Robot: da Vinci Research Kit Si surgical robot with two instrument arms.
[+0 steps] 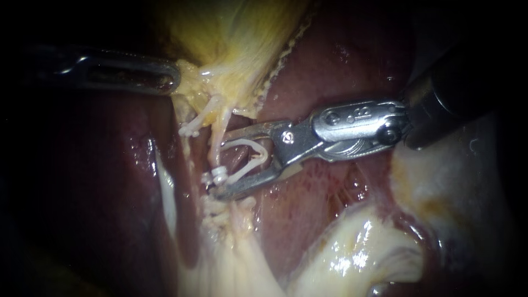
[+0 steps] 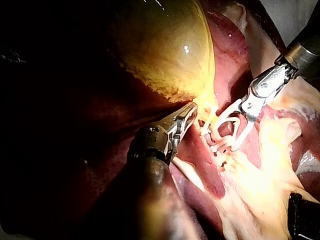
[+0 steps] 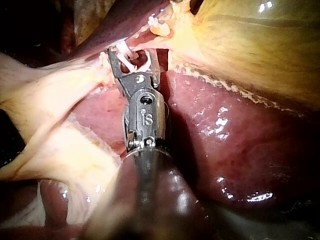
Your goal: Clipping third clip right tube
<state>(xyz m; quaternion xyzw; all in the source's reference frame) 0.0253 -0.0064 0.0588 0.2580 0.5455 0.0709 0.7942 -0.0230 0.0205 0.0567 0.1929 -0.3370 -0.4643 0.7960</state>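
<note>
Your right instrument's (image 1: 221,164) jaws stand wide apart with an open white clip (image 1: 258,147) seated between them, its mouth facing 9 o'clock onto the right tube (image 1: 215,144), which runs 12 to 6 across the jaw tips. A closed clip (image 1: 219,176) sits on that tube beside the lower jaw. At 10 o'clock, your left instrument (image 1: 175,78) has its jaws pressed together on the gallbladder's (image 1: 236,38) yellow edge.

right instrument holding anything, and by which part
An open white clip, held by its two legs inside the right instrument, its open end at the tube.
</note>
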